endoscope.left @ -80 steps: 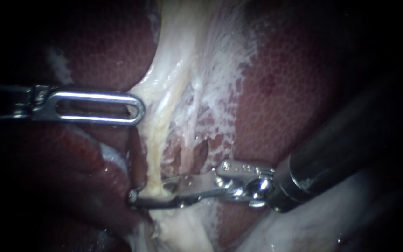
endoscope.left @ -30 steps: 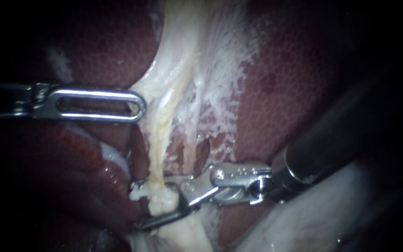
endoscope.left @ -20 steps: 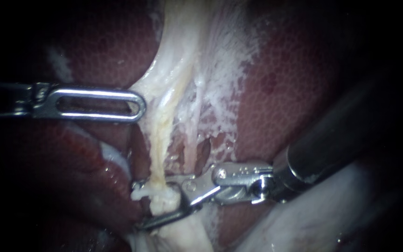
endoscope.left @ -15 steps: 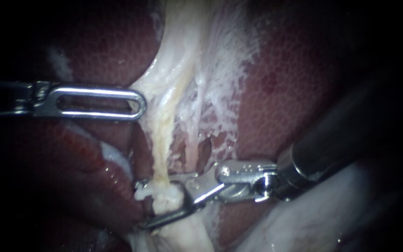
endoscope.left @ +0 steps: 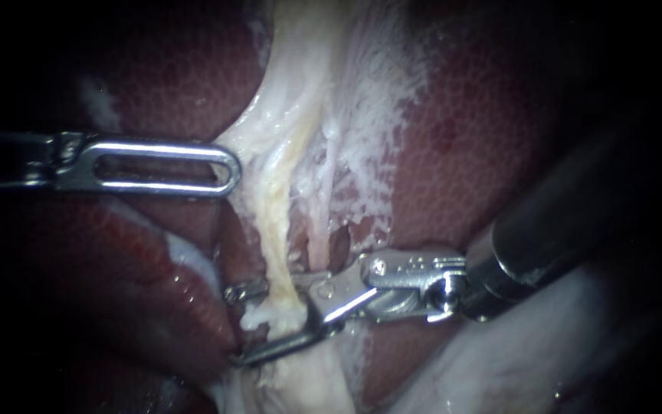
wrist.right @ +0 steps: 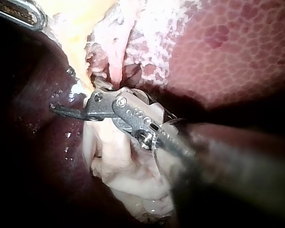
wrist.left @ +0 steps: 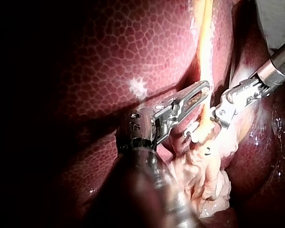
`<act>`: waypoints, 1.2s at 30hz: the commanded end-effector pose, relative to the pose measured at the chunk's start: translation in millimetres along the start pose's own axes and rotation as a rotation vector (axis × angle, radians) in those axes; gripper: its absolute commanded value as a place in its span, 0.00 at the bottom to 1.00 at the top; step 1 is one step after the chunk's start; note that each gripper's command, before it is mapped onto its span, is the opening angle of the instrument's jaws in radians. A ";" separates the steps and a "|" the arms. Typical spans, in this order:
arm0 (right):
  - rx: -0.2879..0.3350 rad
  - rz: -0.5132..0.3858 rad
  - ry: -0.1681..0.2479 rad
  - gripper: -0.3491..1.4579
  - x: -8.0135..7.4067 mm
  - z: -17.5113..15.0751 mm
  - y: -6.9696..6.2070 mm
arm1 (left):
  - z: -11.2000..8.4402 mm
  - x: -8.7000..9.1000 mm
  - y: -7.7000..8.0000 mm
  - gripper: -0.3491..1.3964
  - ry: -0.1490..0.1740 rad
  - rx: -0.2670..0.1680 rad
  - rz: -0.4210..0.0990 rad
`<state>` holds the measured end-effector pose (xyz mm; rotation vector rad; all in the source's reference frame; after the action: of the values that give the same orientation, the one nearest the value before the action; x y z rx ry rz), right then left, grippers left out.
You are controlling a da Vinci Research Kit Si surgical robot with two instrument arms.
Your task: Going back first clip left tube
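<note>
The left tube (endoscope.left: pixel 273 222), a pale yellow band, runs down the middle of the endoscope view. A small white clip (endoscope.left: pixel 245 290) sits on it, showing at its left edge. My right instrument (endoscope.left: pixel 270 322) comes in from the right, and its jaws stand open around the tube at the clip. In the right wrist view the same jaws (wrist.right: pixel 73 111) gape beside the pale tissue. My left instrument (endoscope.left: pixel 233 169) is a slotted jaw pair lying flat, shut on the pale tissue (endoscope.left: pixel 250 149) beside the tube. In the left wrist view its jaws (wrist.left: pixel 205 88) lie against the tube (wrist.left: pixel 204 47).
Dark red liver (endoscope.left: pixel 484 138) surrounds the field on both sides. A thinner pinkish strand (endoscope.left: pixel 323 230) runs just right of the left tube, among white frayed tissue (endoscope.left: pixel 377 115). The right shaft (endoscope.left: pixel 561 230) crosses the lower right. Lumpy pale tissue (wrist.left: pixel 204 175) lies below the clip.
My right jaws were shut across the tube 2.7 s ago. They have since opened and slid slightly right, leaving the clip on the tube. My left instrument has held still.
</note>
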<state>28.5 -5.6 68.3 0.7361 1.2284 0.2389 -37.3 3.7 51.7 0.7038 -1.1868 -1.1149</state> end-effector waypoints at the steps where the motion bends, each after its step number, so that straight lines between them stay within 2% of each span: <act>1: 0.000 0.001 -0.001 0.52 -0.1 0.0 0.0 | 0.0 0.0 0.0 0.00 0.000 0.001 0.000; 11: -0.023 -0.022 0.002 0.52 -0.4 -1.5 0.7 | 0.0 0.0 0.0 0.00 0.000 0.001 0.000; 20: -0.054 -0.041 0.009 0.52 0.9 -5.9 0.8 | 0.0 0.0 0.0 0.00 0.001 0.001 0.000; 26: -0.074 -0.029 0.013 0.52 1.7 -9.8 0.1 | 0.0 0.0 0.0 0.00 0.001 0.001 0.000; 31: -0.076 -0.031 0.013 0.52 2.2 -12.8 -1.3 | 0.0 0.1 0.2 0.00 0.001 0.001 0.001; 36: -0.065 -0.078 0.012 0.52 2.8 -15.6 -2.4 | 0.0 0.2 0.4 0.00 0.001 0.002 0.002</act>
<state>14.3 0.1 62.1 0.6275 1.2545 0.2141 -37.2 3.6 52.2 0.7039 -1.1876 -1.1121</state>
